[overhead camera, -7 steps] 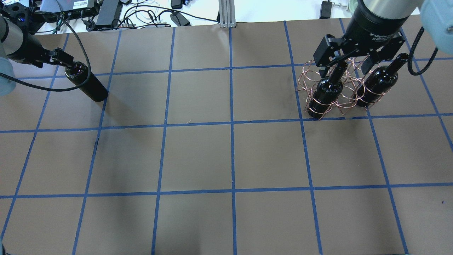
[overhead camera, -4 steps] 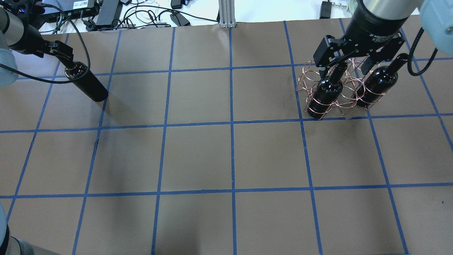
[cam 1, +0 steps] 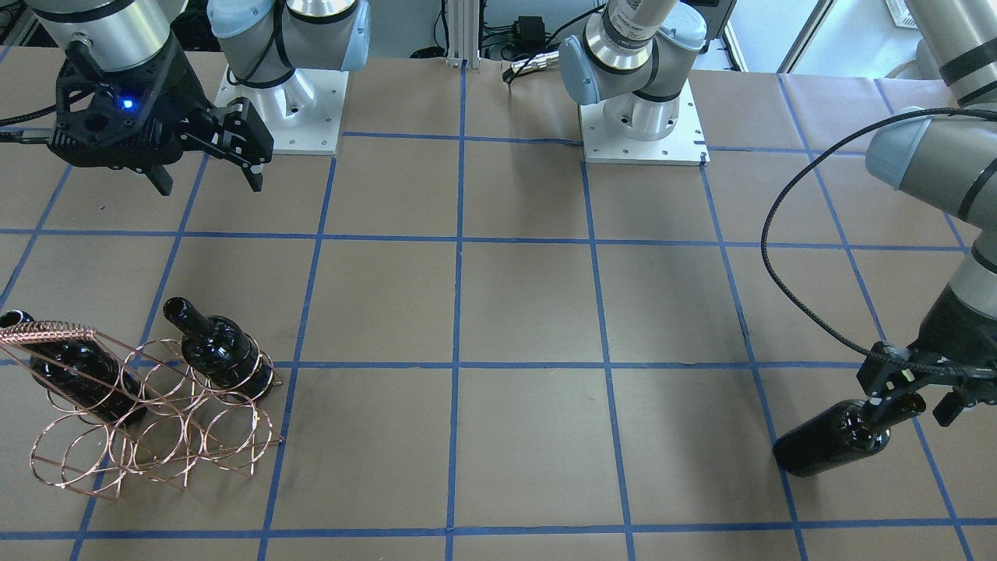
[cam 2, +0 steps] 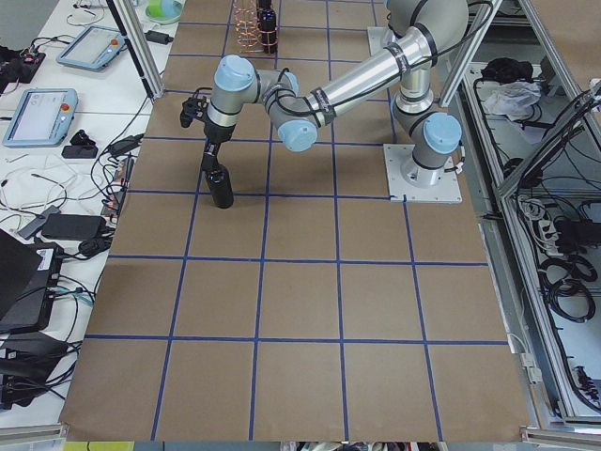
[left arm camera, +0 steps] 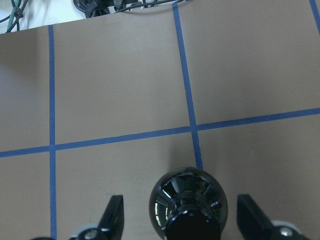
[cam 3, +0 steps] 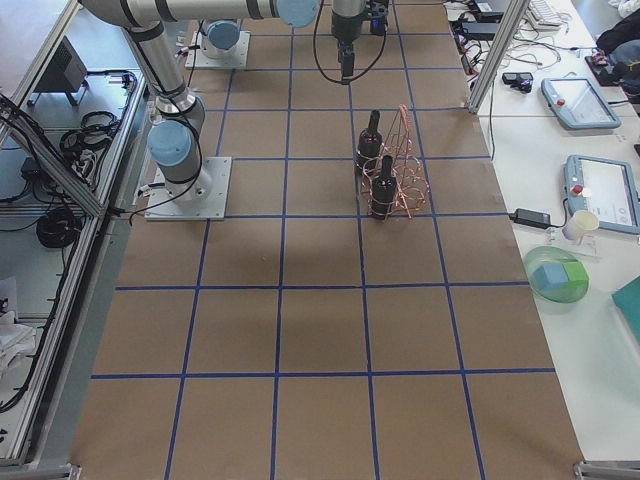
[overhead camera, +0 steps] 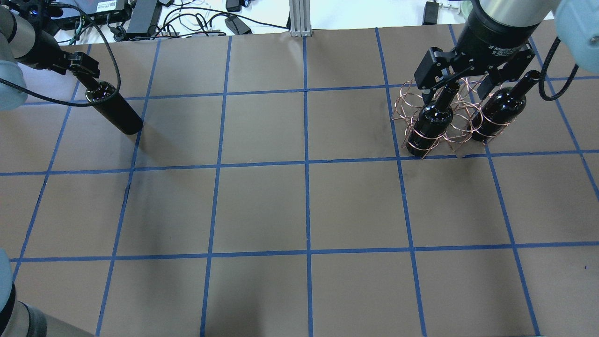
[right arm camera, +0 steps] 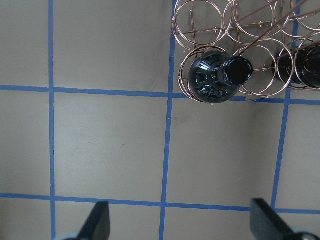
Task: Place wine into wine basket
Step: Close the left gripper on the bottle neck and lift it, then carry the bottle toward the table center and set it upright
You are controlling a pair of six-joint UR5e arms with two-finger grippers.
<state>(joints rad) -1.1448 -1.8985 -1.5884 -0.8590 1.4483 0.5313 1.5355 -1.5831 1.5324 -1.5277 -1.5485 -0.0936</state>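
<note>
One wine bottle [overhead camera: 117, 112] stands upright on the table at the far left, outside the basket. My left gripper [overhead camera: 86, 74] is open just above it, its fingers [left arm camera: 114, 216] on either side of the neck without touching it; the bottle's mouth [left arm camera: 192, 227] shows between them. The copper wire wine basket [overhead camera: 412, 100] stands at the far right and holds two bottles, one [overhead camera: 430, 124] in its left end ring and one [overhead camera: 498, 110] further right. My right gripper [overhead camera: 456, 91] is open and empty, high above the basket, with its fingers [right arm camera: 100, 220] spread wide.
The basket's coil-wrapped handle [cam 1: 47, 333] rises between the two bottles in it. Cables and power bricks [overhead camera: 154, 18] lie beyond the table's far edge. The brown table [overhead camera: 304, 206] carries a blue tape grid.
My left gripper has moved a little sideways and begun to close around the bottle's neck. The bottle stays where it was. The right gripper and the basket have hardly moved.
</note>
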